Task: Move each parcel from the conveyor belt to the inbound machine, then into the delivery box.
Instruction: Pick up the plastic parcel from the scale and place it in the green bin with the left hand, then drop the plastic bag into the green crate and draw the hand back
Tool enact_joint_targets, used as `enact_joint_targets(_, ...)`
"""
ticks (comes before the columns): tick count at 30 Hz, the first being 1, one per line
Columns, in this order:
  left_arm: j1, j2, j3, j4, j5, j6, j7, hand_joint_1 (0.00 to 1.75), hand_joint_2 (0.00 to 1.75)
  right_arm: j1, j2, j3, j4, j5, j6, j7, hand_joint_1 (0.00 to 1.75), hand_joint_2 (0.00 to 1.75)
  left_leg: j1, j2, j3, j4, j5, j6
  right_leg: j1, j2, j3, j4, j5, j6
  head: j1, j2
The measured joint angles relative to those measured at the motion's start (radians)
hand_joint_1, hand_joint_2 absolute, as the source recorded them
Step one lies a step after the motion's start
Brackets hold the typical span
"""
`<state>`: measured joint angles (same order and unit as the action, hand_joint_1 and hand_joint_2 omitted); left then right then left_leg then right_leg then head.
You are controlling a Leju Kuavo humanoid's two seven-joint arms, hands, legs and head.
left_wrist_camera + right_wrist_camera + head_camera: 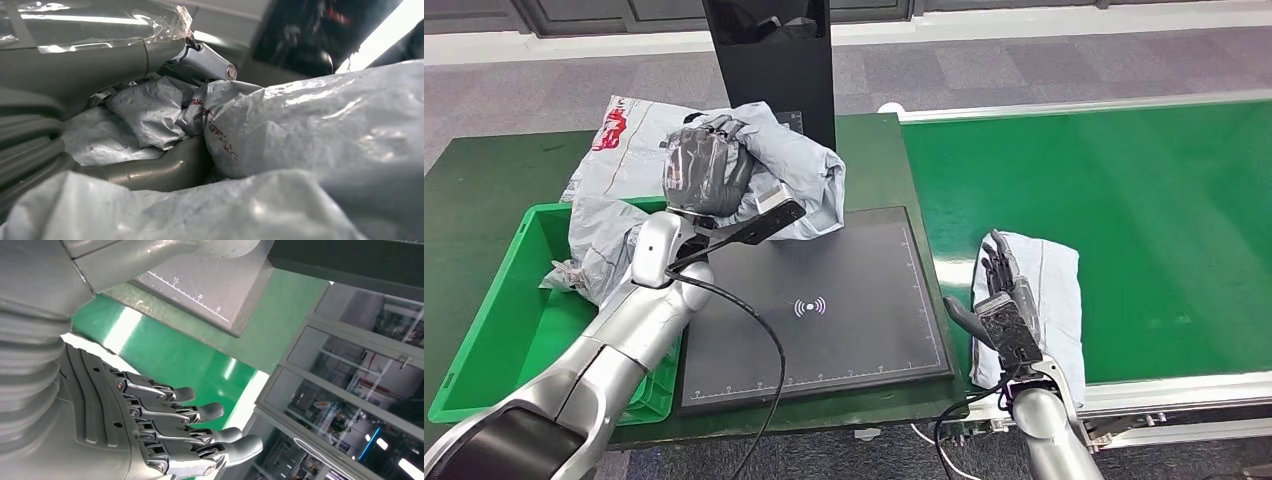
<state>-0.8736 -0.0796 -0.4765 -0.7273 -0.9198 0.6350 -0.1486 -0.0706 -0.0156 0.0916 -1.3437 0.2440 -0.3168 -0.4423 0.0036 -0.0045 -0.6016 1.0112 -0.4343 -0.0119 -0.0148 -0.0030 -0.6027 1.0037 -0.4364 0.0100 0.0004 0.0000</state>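
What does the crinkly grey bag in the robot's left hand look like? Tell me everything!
The grey bag is a soft plastic mailing parcel, wrinkled and shiny, bunched into folds. The left hand grips it from above, holding it over the far edge of the black scanning pad, in front of the black post. Up close it shows some dark red print on the creases. Its left side droops toward other grey bags in the green box.

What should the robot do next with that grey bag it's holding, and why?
Probably carry it left and lower it into the green box. The left hand grips the grey bag at the black scanner pad's far edge, near the box.
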Motion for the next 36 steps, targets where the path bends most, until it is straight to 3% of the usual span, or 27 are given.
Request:
enact_joint_targets(9,0.009,0.012,0.054,-0.023,-0.032,0.048,-0.016,1.75,1.75,0.007,0.0,0.0,-0.001,-0.008,-0.006,-0.003,0.0,1.75,0.0,0.0,0.0,0.0,0.0,0.0,0.0,0.0,0.0,0.0,0.0,0.0,0.0,0.0)
enact_joint_targets(15,0.012,0.04,0.144,-0.027,-0.318,0.057,0.154,1.75,1.75,0.016,0.006,0.0,-0.011,0.014,-0.018,0.011,0.0,1.75,0.0,0.0,0.0,0.0,0.0,0.0,0.0,0.0,0.0,0.0,0.0,0.0,0.0,0.0)
enact_joint_targets(19,-0.008,0.088,0.207,0.048,-0.473,0.042,0.353,1.75,1.75,0.029,0.013,0.0,-0.026,0.032,-0.021,0.025,0.0,1.75,0.0,0.003,0.0,-0.001,0.0,-0.002,0.001,0.004,-0.002,0.001,0.001,-0.001,0.0,0.0)
enact_joint_targets(23,-0.014,0.158,0.262,0.125,-0.528,0.04,0.458,1.75,1.75,0.045,0.013,0.0,-0.039,0.035,-0.021,0.032,0.0,1.75,0.001,0.005,0.0,-0.001,0.001,-0.003,0.001,0.005,-0.003,0.001,0.001,-0.002,0.0,0.0)
enact_joint_targets(29,0.004,0.25,0.352,0.2,-0.553,0.003,0.498,1.75,1.75,0.048,0.012,0.0,-0.044,0.017,-0.016,0.043,0.0,1.75,0.002,0.005,-0.001,-0.001,0.001,-0.003,0.002,0.006,-0.004,0.001,0.0,-0.003,0.0,0.0)
enact_joint_targets(36,0.016,0.29,0.393,0.234,-0.563,-0.018,0.5,1.75,1.75,0.031,0.009,0.0,-0.044,0.004,-0.015,0.049,0.0,1.75,0.002,0.004,-0.002,-0.001,0.001,-0.003,0.001,0.005,-0.004,0.001,0.0,-0.003,0.0,0.0)
